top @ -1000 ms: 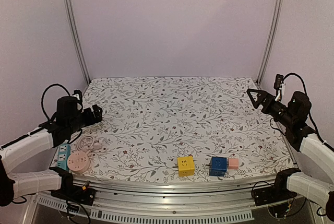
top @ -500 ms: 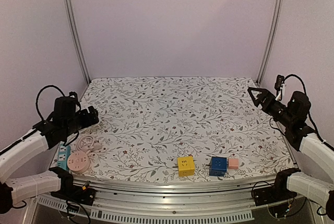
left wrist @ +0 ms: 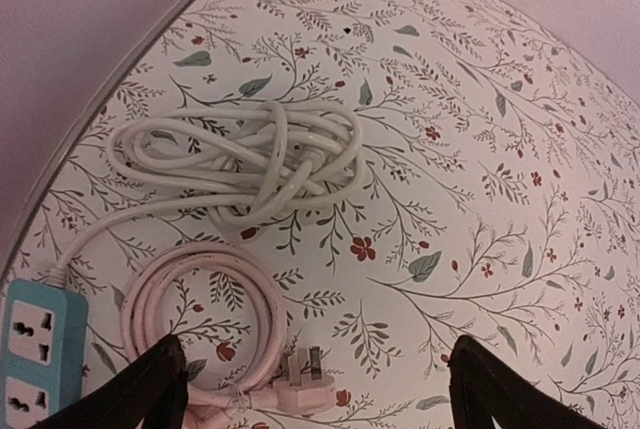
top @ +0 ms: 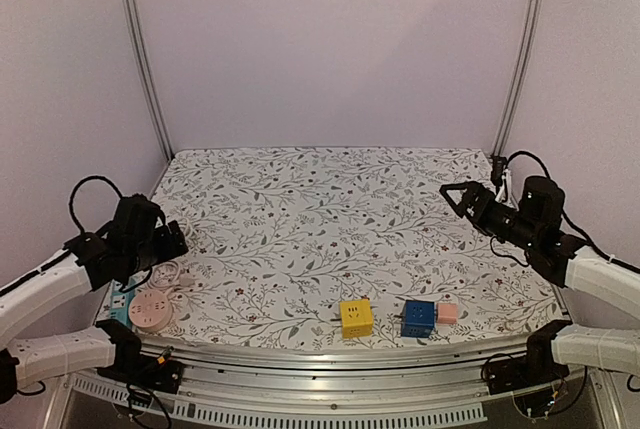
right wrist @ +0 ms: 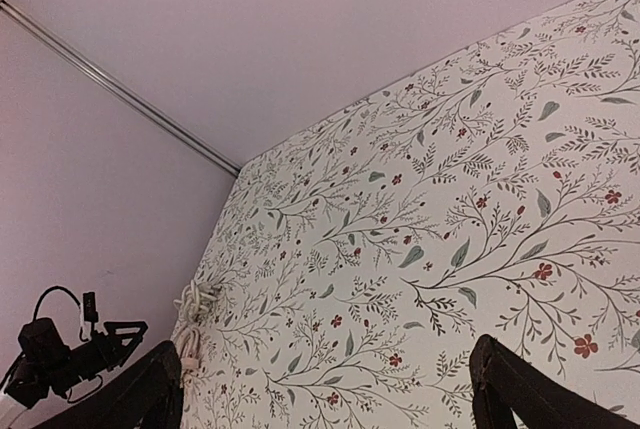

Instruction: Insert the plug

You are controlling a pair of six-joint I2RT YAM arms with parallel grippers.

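Two arms over floral table (top: 320, 179). I see left gripper (top: 172, 236) mid-left, right gripper (top: 450, 192) mid-right, both w/ jaws wide apart, nothing held. L wrist view: white cable bundle (left wrist: 250, 164) centre, pink cord coil (left wrist: 200, 294) lower left, pink plug (left wrist: 305, 391) bottom centre, flat on table.

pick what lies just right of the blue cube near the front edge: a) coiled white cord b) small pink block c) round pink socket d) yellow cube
b: in the top view the small pink block sits right beside the blue cube on its right, while the yellow cube stands apart on its left.
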